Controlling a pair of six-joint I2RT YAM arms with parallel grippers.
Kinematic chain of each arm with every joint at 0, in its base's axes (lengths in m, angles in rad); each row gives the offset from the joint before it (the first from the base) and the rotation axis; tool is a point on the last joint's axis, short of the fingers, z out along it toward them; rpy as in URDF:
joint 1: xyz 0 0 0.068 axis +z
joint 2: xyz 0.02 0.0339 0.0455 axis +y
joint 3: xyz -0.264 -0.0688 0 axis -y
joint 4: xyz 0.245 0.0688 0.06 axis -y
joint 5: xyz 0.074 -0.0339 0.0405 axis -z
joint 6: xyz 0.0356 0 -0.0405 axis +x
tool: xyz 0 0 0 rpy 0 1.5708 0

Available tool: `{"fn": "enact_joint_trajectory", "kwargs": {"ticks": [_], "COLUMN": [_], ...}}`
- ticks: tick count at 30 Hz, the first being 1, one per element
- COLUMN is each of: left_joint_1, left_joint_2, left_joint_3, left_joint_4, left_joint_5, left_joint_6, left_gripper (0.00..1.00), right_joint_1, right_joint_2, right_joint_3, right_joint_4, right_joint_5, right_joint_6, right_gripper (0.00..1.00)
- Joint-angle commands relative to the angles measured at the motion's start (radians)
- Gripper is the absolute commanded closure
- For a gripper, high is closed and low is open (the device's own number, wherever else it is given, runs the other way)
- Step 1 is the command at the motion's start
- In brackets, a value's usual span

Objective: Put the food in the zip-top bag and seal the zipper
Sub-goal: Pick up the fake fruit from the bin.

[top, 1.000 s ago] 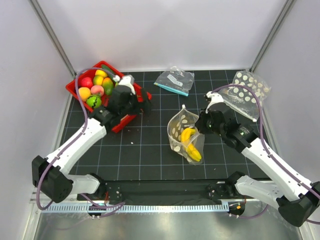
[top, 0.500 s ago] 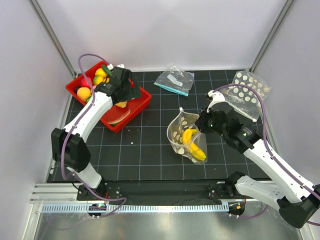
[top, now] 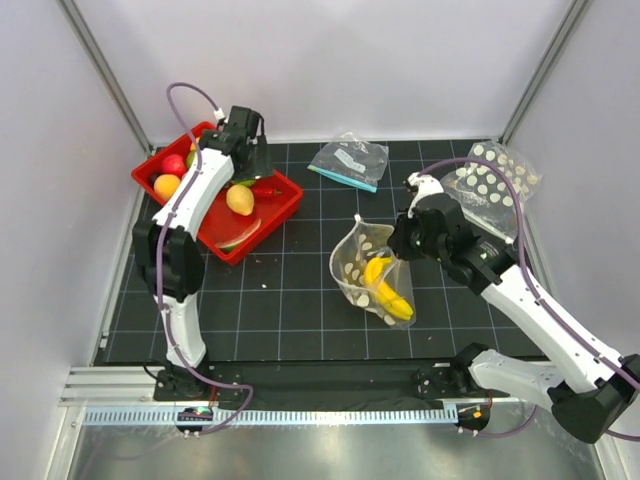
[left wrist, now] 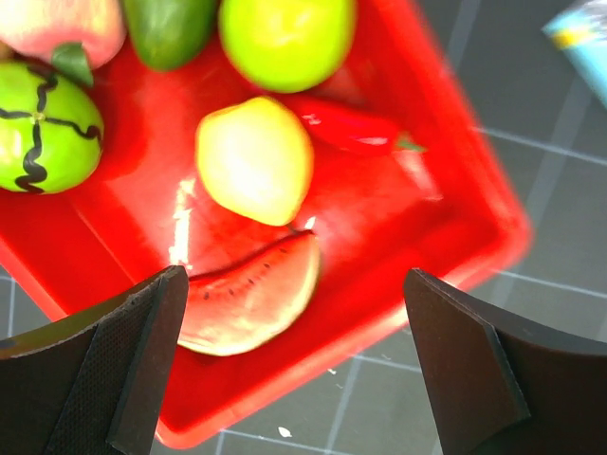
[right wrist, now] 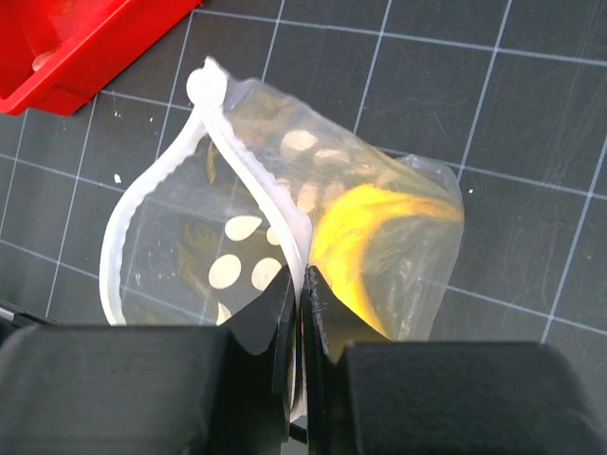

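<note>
Here the zip-top bag (top: 368, 268) is sitting on the black gridded tabletop (top: 290, 300), right of centre and in front of the right arm (top: 500, 280); its mouth is gaping open toward the left, with the zipper (right wrist: 270, 201) curving as a pale ridged loop around the opening; yellow bananas (top: 385, 290) are lying inside it, showing through the dotted plastic toward its near end. The right jaws are pinching the zipper rim, clenched tight on it at the side of the mouth nearest the arm, so the bag's edge is being held up off the mat.

Away to the left the rest of the food is lying in a red tray (top: 285, 200) at the far left of the tabletop; a lemon (left wrist: 254, 161) is resting near the tray's middle, with a watermelon slice (left wrist: 251, 303) on its near side; a red chilli (left wrist: 356, 133) is lying just beside the lemon, and a green round fruit (left wrist: 285, 38) is sitting beyond them. The left arm (top: 195, 200) is reaching over this tray; its jaws are standing spread wide above the lemon, gripping nothing.

A clear bag with a teal strip (top: 350, 160) is lying at the far middle; a second dotted bag (top: 495, 185) is lying at the far right.
</note>
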Motion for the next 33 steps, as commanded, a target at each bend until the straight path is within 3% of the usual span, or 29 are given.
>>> {"fn": "enact_joint_trajectory", "kwargs": {"ticks": [1, 7, 11, 17, 26, 33], "left_joint_1": [0.022, 0.042, 0.083, 0.096, 0.123, 0.165], "left_joint_2": [0.040, 0.043, 0.070, 0.095, 0.201, 0.212], "left_joint_3": [0.024, -0.052, -0.102, -0.130, -0.136, -0.156], "left_joint_4": [-0.063, -0.004, 0.037, 0.106, 0.195, 0.210], "left_joint_5": [-0.027, -0.075, 0.058, 0.028, 0.111, 0.218], "left_joint_6": [0.023, 0.000, -0.040, -0.051, -0.082, -0.119], "left_gripper": [0.01, 0.02, 0.05, 0.07, 0.10, 0.34], "right_joint_1": [-0.001, -0.001, -0.001, -0.002, -0.001, -0.002], "right_joint_2": [0.026, 0.015, -0.043, -0.051, -0.071, -0.081], "right_joint_3": [0.104, 0.115, 0.009, -0.051, -0.066, -0.077], "right_joint_4": [-0.046, -0.062, 0.042, 0.101, 0.122, 0.122], "right_joint_5": [0.029, 0.057, 0.020, 0.001, -0.024, -0.020], "right_joint_6": [-0.031, -0.016, 0.017, 0.034, 0.048, 0.049], "right_gripper": [0.87, 0.87, 0.87, 0.89, 0.91, 0.91]}}
